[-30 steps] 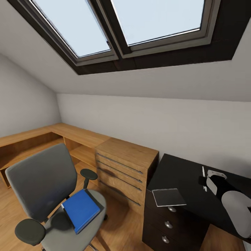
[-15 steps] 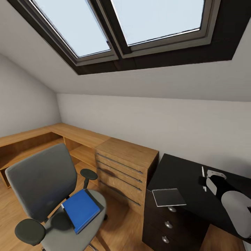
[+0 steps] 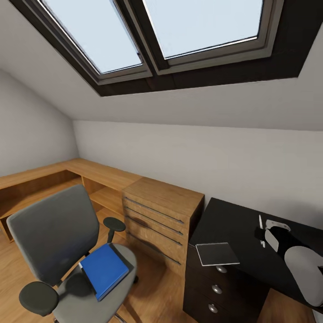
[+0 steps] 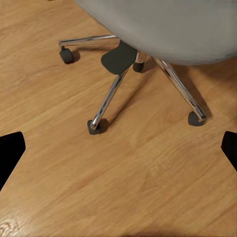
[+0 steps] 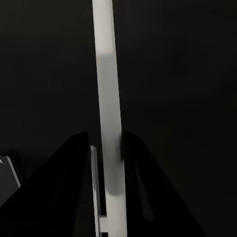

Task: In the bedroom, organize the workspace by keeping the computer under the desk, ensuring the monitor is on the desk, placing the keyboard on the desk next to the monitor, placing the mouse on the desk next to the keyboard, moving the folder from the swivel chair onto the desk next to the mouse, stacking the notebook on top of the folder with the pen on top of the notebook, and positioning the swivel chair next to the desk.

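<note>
The grey swivel chair (image 3: 54,233) stands at the lower left of the head view, with the blue folder (image 3: 104,270) flat on its seat. To the right is the black desk (image 3: 233,224). The small notebook (image 3: 216,253) lies near its front corner and the thin white pen (image 3: 261,224) further back. My right gripper (image 3: 261,234) is down at the pen. In the right wrist view the pen (image 5: 107,98) runs between the dark fingers (image 5: 74,173), which press against it. My left gripper (image 4: 118,150) hangs open over the wood floor by the chair's chrome base (image 4: 111,98).
A light-wood drawer unit (image 3: 161,215) stands between chair and desk, joined to a low wooden shelf (image 3: 45,179) along the wall. Black drawers (image 3: 215,287) sit under the desk corner. Skylights (image 3: 157,31) slope overhead. Open floor (image 4: 148,197) lies before the chair.
My right wrist and the pen have edged very slightly to the left on the desk. The chair, folder and notebook have not moved.
</note>
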Controlling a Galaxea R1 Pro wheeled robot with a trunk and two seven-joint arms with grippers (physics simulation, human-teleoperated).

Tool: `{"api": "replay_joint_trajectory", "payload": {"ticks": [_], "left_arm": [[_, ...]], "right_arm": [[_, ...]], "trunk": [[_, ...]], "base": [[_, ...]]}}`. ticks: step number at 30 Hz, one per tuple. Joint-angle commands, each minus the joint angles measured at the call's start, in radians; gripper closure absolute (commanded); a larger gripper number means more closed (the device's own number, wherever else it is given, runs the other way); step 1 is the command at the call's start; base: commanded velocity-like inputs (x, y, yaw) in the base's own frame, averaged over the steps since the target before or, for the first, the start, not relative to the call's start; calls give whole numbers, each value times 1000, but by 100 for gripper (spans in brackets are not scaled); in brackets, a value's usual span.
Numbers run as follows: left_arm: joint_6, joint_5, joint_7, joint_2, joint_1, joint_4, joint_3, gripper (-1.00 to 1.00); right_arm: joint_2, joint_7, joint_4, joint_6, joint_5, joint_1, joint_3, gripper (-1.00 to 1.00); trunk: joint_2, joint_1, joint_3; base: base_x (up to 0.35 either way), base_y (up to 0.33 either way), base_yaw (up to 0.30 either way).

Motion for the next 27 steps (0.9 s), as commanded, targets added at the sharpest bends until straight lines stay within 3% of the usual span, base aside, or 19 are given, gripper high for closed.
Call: {"api": "replay_joint_trajectory", "payload": {"ticks": [1,6,12,18,23,24,27], "left_arm": [[-2,-2,4,0,-1,0,1,-100],[-1,0,6,-2,-1,-2,4,-100],[-1,-1,6,-25,-1,-15,2,-100],[11,-5,8,-45,-1,-125,-1,-100],[169,-8,9,-47,-1,-240,-2,-100],[329,-9,10,-47,0,-364,-2,-100],[520,-8,11,-48,12,-536,-3,-100]], "right_arm": [[1,0,-1,6,10,-1,-7,100],[1,1,0,6,10,-1,-7,100],[1,1,0,7,9,-1,-7,100],[2,0,0,7,9,-1,-6,100],[4,-1,0,7,9,-1,-6,100],[5,-1,-1,7,9,-1,-6,100],[5,-1,-1,7,9,-1,-6,100]], "trunk": [[-1,0,-1],[-1,0,-1],[-1,0,-1],[-1,0,-1],[-1,0,-1],[-1,0,-1],[-1,0,-1]], "base": [[0,0,0],[0,0,0],[0,0,0],[0,0,0],[0,0,0],[0,0,0],[0,0,0]]}}
